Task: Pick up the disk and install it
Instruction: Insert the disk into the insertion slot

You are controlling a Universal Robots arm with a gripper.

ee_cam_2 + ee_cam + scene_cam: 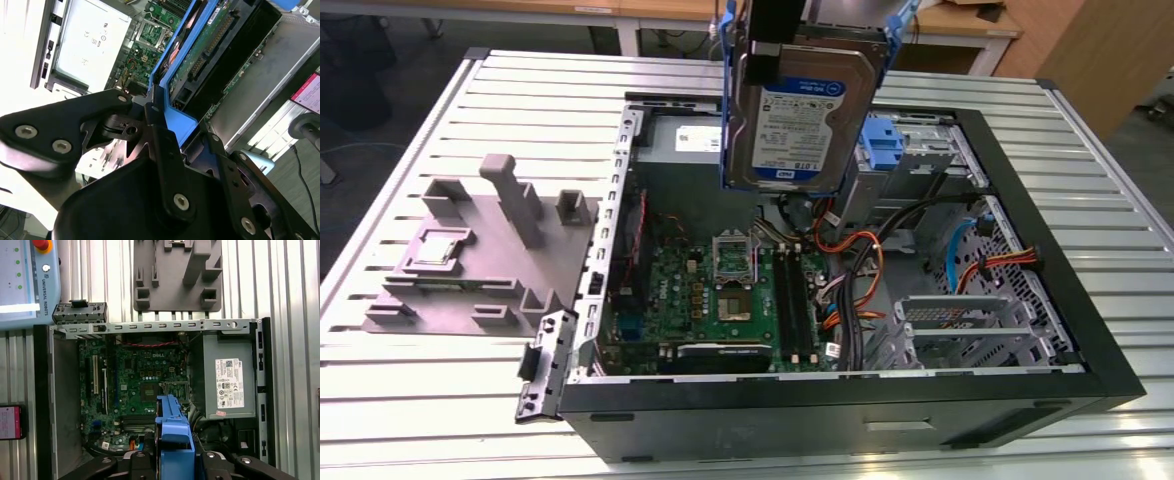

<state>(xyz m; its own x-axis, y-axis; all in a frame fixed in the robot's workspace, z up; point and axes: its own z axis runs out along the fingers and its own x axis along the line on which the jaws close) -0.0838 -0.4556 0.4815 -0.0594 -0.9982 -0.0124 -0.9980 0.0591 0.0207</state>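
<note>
While gripper point(177, 121) clamps disk point(801, 115), top cropped, above case point(854, 422)

Print is mostly too fine to read. White-and-blue label point(797, 135) with dark print on disk point(803, 105). White sticker point(230, 382) with barcodes and small marks on grey metal box point(210, 355). White lettering on circuit board point(145, 375). Short line of lettering on grey handheld console point(30, 285).

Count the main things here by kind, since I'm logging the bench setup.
disk, held by the gripper: 1
open computer case: 1
grey fixture: 1
teach pendant: 1
Total: 4
</note>
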